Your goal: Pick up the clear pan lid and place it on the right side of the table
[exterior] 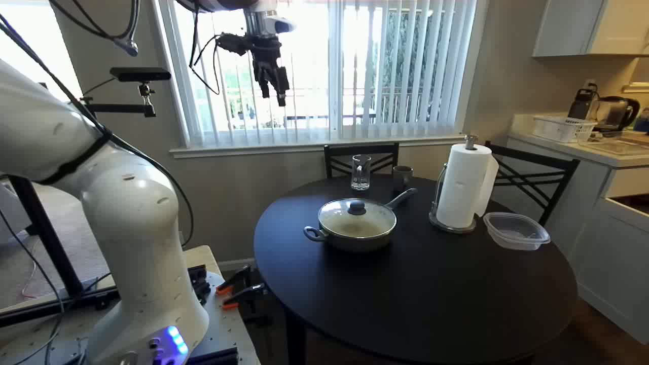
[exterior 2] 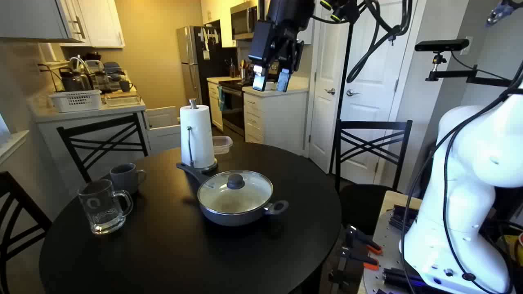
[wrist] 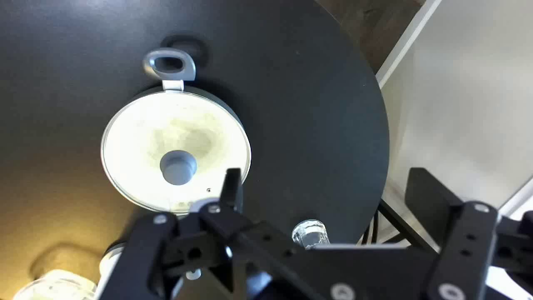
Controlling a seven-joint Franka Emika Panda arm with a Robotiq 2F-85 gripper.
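Observation:
The clear pan lid [exterior: 355,222] lies on a grey pan [exterior: 361,245] with a long handle and a short loop handle. Its round dark knob [exterior 2: 235,181] stands up at the centre. In the wrist view, the lid [wrist: 179,125] is left of the jaws, partly behind one finger. The pan stands on the dark round table [exterior: 431,304]. My gripper [exterior: 274,98] is high above the table, apart from the lid. It also shows in an exterior view [exterior 2: 271,83]. In the wrist view, its fingers [wrist: 325,171] are wide apart with nothing between them.
A paper towel roll [exterior: 461,187] stands on a holder beside the pan's long handle. A clear plastic container [exterior: 517,230] sits near the table edge. A glass mug [exterior 2: 102,208] and a grey mug [exterior 2: 124,178] stand behind the pan. Chairs [exterior 2: 372,143] surround the table.

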